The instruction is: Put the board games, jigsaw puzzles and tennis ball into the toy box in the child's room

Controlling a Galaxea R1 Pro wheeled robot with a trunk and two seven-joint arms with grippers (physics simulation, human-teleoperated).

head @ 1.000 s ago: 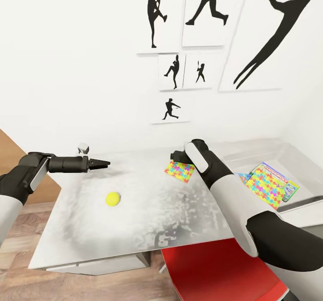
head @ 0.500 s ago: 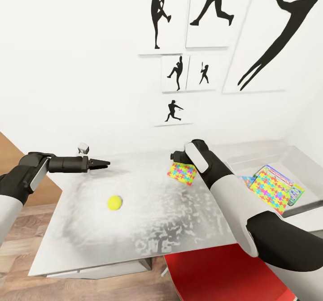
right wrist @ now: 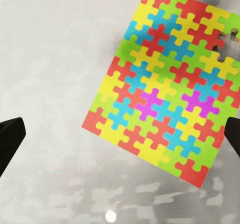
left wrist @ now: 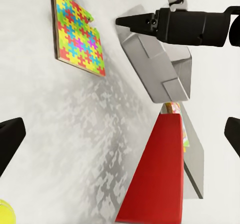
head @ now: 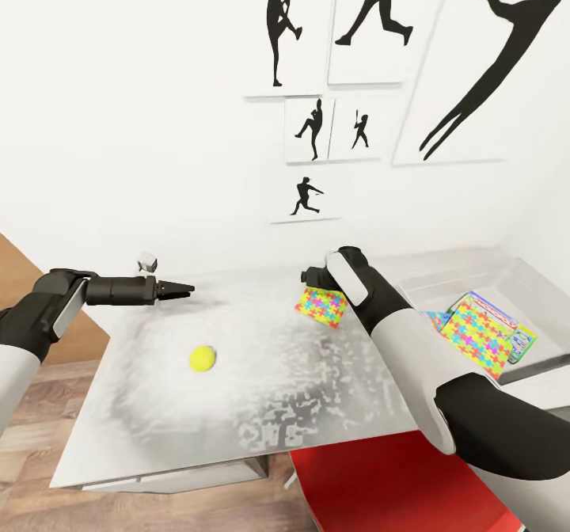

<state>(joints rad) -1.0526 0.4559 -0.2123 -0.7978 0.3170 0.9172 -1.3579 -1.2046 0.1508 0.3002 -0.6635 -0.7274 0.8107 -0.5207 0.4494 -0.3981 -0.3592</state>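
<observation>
Head camera first: my right gripper [head: 310, 275] hung over the jigsaw puzzle [head: 321, 307] lying flat on the table [head: 261, 405], its jaws hidden there behind my own wrist; my left gripper [head: 180, 288] pointed across the table with fingers spread open, the tennis ball [head: 202, 358] below and near it, and the toy box [head: 518, 275] off beyond my right forearm with another puzzle and games inside. Left wrist camera showed that puzzle well ahead. Right wrist camera showed my fingers spread wide, the puzzle between and beneath them. I judged the puzzle pick was in hand; next I needed to descend and catch an edge.
</observation>
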